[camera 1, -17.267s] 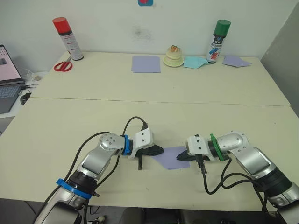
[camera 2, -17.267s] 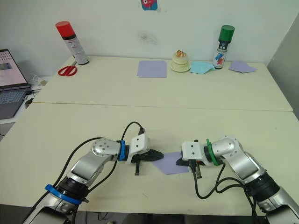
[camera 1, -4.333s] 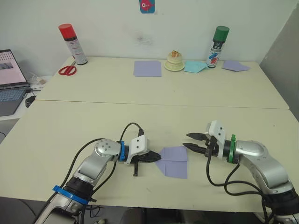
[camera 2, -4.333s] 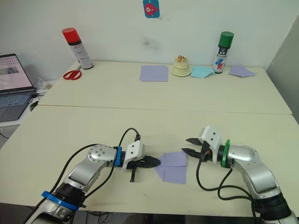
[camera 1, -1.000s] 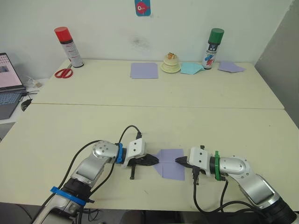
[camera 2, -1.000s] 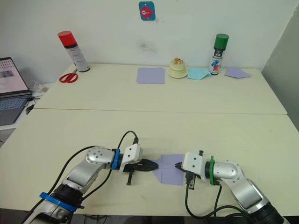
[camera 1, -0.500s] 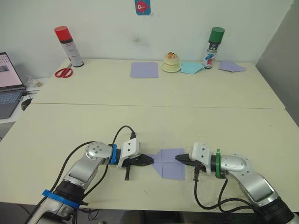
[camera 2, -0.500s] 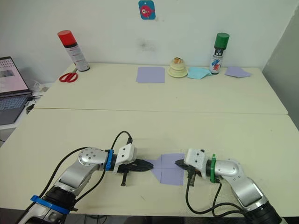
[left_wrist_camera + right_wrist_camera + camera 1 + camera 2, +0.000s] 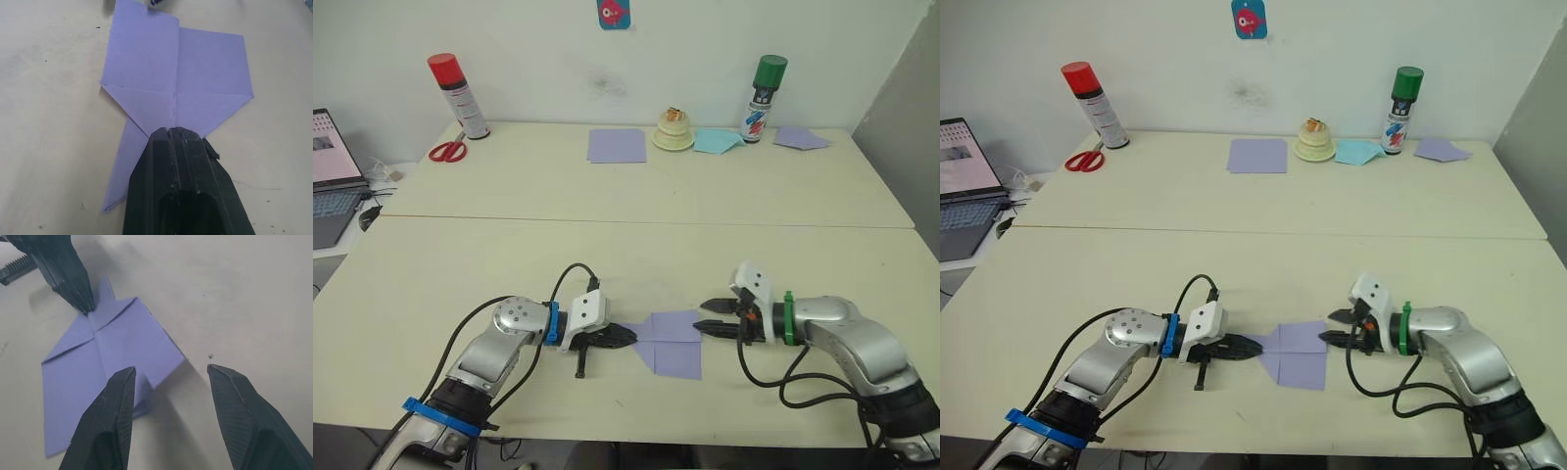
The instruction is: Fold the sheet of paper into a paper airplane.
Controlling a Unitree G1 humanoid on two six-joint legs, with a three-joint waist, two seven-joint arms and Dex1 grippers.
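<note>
Between the two grippers, on the near table [image 9: 440,264], lies the paper [image 9: 672,343], flat and part-folded. The left gripper [image 9: 628,337] has its fingers pressed together, with the tips set on the paper's pointed end, where the diagonal folds meet; in the left wrist view the closed tips [image 9: 177,134] rest at the crossing of the creases, pinning the paper [image 9: 176,83] to the table. The right gripper [image 9: 1335,326] stands at the opposite edge, its fingers spread, one above the other, the lower one's tip reaching over the paper's edge; in the right wrist view the open fingers [image 9: 117,396] frame the nearest corner of the paper [image 9: 105,367], which appears slightly raised off the table. The step in hand is judged to be an early fold: corner flaps are down and a centre crease runs lengthwise, but no wings or fin are formed, so most of the task remains. The next move probably calls for the right gripper to advance, close on the free edge and carry it over along a crease while the left gripper holds the point down. Thin paper can slide or buckle, so the pin should not be lifted before the grip is secure.
</note>
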